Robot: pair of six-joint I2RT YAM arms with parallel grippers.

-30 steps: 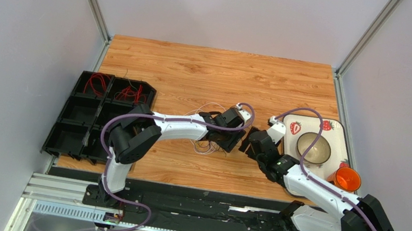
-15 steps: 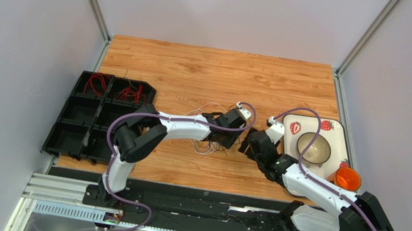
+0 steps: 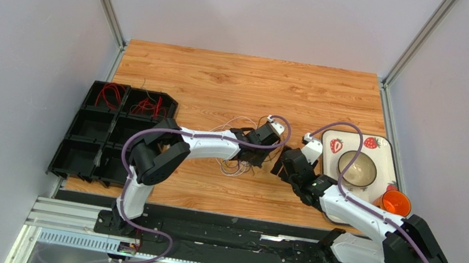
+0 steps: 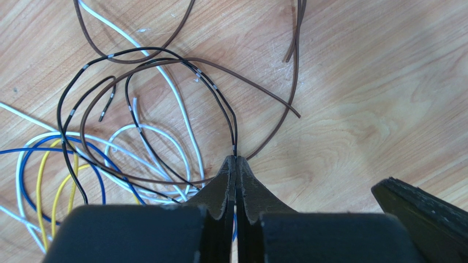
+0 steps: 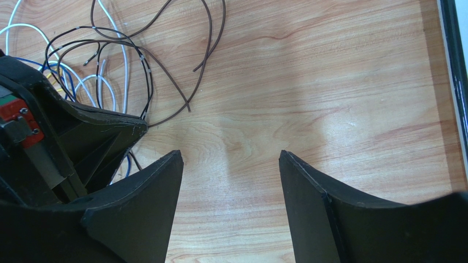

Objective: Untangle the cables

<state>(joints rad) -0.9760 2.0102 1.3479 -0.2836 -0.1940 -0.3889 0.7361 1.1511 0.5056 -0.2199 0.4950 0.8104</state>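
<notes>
The cables (image 3: 234, 164) lie in a loose tangle on the wooden table, mid-centre. In the left wrist view, black (image 4: 165, 55), brown (image 4: 274, 98), white (image 4: 170, 93), blue (image 4: 33, 148) and yellow (image 4: 39, 186) loops overlap. My left gripper (image 4: 236, 161) is shut, its tips pinching the black cable where it meets the table. My right gripper (image 5: 230, 156) stands open over bare wood just right of the tangle, nothing between its fingers. The left gripper's finger (image 5: 110, 131) sits beside the right gripper's left finger.
A black multi-compartment bin (image 3: 79, 151) stands at the table's left edge, with red wires (image 3: 110, 93) in its far cells. At the right are a white strawberry-print tray (image 3: 379, 148), a bowl (image 3: 357, 168) on it, and an orange cup (image 3: 397, 204).
My left gripper has closed from open onto the black cable. Both arms have stayed almost in place.
</notes>
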